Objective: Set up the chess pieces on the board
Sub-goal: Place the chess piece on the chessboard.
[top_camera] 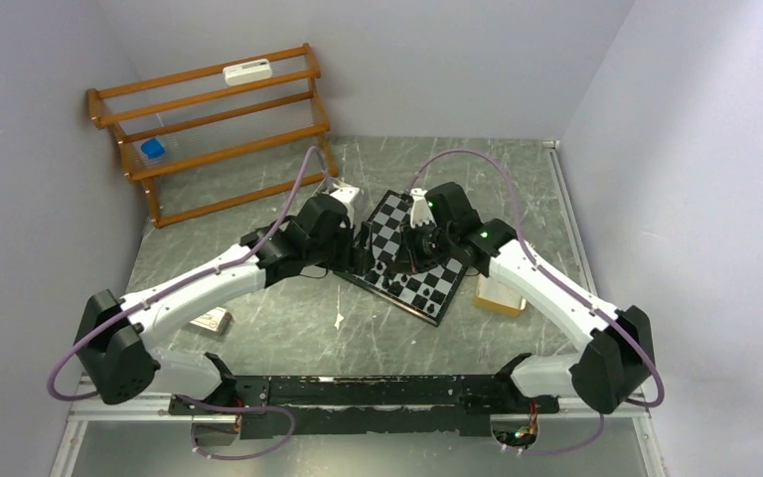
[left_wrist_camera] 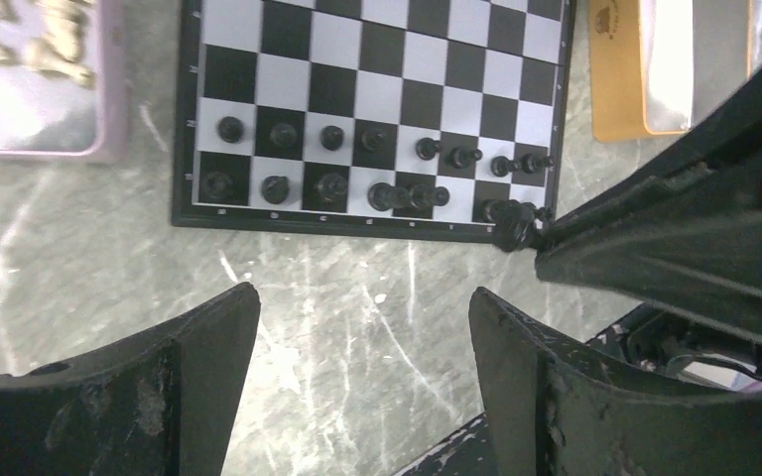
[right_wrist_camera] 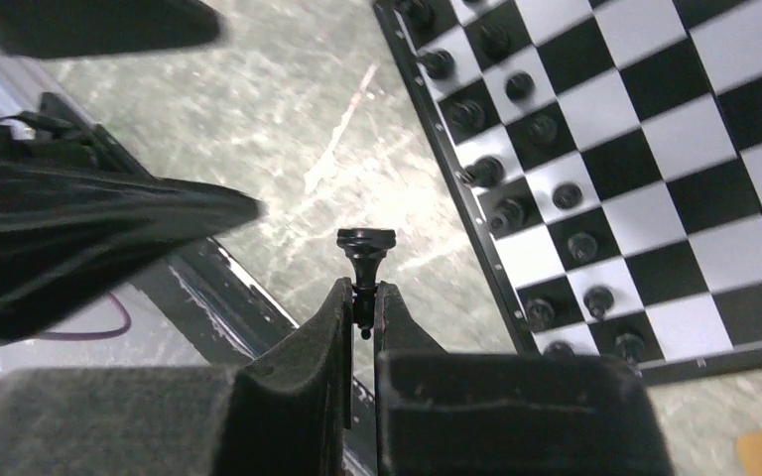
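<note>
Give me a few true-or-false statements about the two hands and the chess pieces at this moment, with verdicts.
1. The right hand is shut on a black chess piece. True.
2. The left hand also grips a piece. False: it is open and holds nothing.
3. Black pieces stand in two rows along one edge of the board. True.
4. Cream pieces stand on the board. False: the cream pieces in view lie in the pink-rimmed tray beside it.
</note>
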You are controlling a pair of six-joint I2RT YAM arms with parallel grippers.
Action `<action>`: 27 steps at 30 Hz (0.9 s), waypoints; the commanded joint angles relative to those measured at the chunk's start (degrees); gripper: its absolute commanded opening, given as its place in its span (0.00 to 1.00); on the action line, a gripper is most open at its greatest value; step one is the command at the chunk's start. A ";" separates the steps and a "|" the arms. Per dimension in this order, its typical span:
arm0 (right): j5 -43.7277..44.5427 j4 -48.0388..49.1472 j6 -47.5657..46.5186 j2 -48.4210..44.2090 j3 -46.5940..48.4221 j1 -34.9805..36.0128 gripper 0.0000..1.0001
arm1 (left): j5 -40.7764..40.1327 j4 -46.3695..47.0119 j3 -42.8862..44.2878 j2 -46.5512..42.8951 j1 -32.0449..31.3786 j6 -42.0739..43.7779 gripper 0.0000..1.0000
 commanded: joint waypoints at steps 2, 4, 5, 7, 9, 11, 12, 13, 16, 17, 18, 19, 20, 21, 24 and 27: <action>7.55 -19.56 -2.11 5.64 7.46 0.40 0.00 | -10.52 -0.05 -1.31 -10.15 0.40 6.44 0.83; 9.16 -24.65 -2.94 7.47 9.39 0.42 0.00 | -13.06 1.57 -3.32 -14.81 0.39 9.24 0.84; 9.84 -26.17 -2.99 7.84 9.84 0.43 0.00 | -14.02 2.35 -4.44 -17.14 0.34 10.43 0.85; 10.64 -28.48 -3.40 8.78 11.22 0.42 0.00 | -15.50 3.70 -6.41 -21.15 0.37 12.79 0.86; 11.47 -29.73 -3.15 9.73 12.42 0.45 0.00 | -16.90 3.95 -7.81 -23.96 0.33 14.36 0.87; 11.43 -30.94 -3.16 11.34 13.55 0.65 0.00 | -18.42 3.64 -8.63 -26.08 0.34 15.45 0.88; 11.57 -31.53 -3.15 12.39 13.99 0.97 0.00 | -19.33 3.47 -9.05 -27.07 0.27 15.74 0.88; 12.04 -32.08 -3.12 13.51 14.32 1.38 0.00 | -20.40 3.33 -9.56 -27.91 0.29 15.78 0.88; 13.46 -32.65 -2.78 16.95 14.91 3.14 0.00 | -21.64 3.64 -10.93 -30.47 0.24 16.36 0.89; 13.85 -32.68 -2.55 17.99 15.23 3.73 0.00 | -22.06 3.75 -11.25 -31.15 0.30 16.47 0.89; 14.19 -32.48 -2.44 18.82 15.51 4.16 0.00 | -22.35 3.88 -11.48 -31.76 0.26 16.43 0.90; 14.32 -32.28 -2.35 19.69 15.77 4.45 0.00 | -22.73 3.98 -11.63 -32.43 0.25 16.36 0.91; 14.39 -32.15 -2.24 20.88 16.14 4.72 0.00 | -23.52 4.02 -11.70 -32.99 0.26 16.21 0.91; 14.50 -32.14 -2.16 21.80 16.53 5.01 0.00 | -23.96 4.07 -11.76 -33.52 0.24 16.20 0.92; 15.40 -32.50 -2.18 24.77 17.69 5.94 0.00 | -25.11 4.33 -12.13 -35.45 0.24 16.35 0.92; 16.56 -33.09 -2.32 27.43 18.56 6.35 0.00 | -26.28 4.77 -12.70 -37.57 0.27 16.40 0.92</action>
